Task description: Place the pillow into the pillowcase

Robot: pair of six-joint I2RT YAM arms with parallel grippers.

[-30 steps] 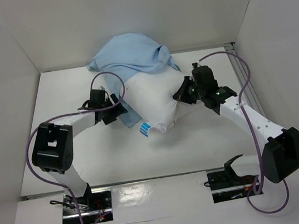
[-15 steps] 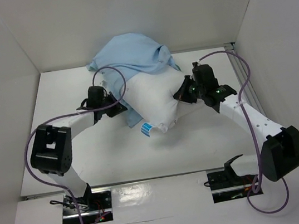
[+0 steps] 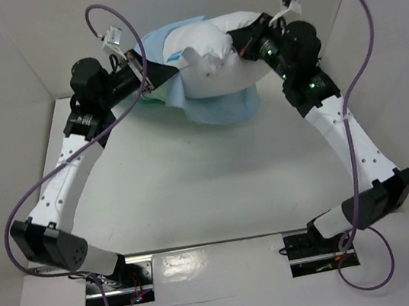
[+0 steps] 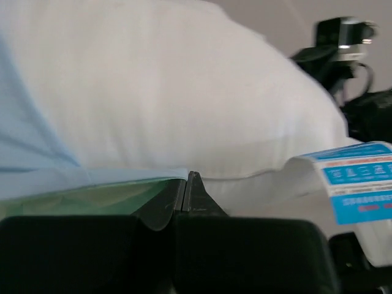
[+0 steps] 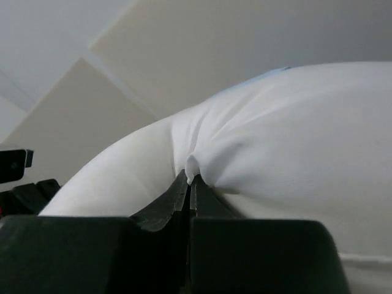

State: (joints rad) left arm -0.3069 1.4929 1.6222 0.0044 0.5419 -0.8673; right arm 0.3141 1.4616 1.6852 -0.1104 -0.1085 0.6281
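So the white table (image 3: pixel 193 178) filled most of the top view. The pillow (image 3: pixel 217 59) sat way up at the top centre of the frame, against the back wall, slung between the two arms. Couldn't tell from that angle whether it was touching the table or not.

The pillowcase (image 3: pixel 221 108), pale blue and crumpled, showed as a fold under the pillow's lower edge, with more of it peeking out at the pillow's upper left. So it was partly wrapped around the pillow.

The left gripper (image 3: pixel 171 71) was at the pillow's left end. In its wrist view the fingers were pressed together, with the thin blue-green pillowcase edge running in from the left of the frame and pinched between the tips. The pillow bulged right behind that.

The right gripper (image 3: pixel 236 40) was at the pillow's upper right. Its wrist view showed the jaws clamped on a little puckered pinch of white pillow fabric at mid-frame.

The smallest bit was the blue-and-white label (image 4: pixel 358 184), sticking out at the lower right of the left wrist view.
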